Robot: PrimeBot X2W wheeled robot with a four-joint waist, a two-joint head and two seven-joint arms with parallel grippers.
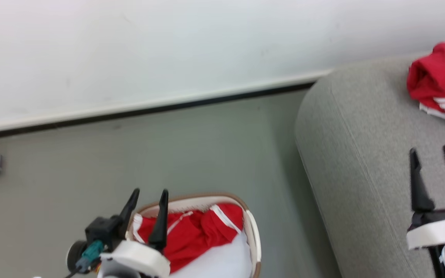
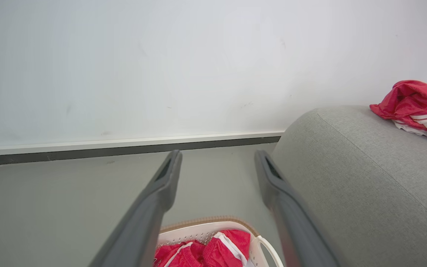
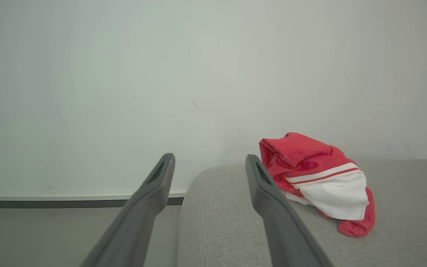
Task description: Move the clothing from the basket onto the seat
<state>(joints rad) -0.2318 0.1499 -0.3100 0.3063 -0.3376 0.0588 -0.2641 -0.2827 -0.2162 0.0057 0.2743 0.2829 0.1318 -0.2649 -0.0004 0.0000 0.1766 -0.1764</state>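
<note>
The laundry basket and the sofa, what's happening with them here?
A two-armed robot is emptying the basket onto the grey sofa. One red-and-white garment lies crumpled on the sofa, and more red clothing lies in the basket. The right end effector hovers open and empty over the sofa, apart from the garment. The left end effector hangs open and empty above the basket.

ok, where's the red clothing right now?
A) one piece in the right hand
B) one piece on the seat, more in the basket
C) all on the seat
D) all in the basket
B: one red and white garment lies on the grey seat, more red clothing sits in the basket, and the right hand is open and empty.
</note>
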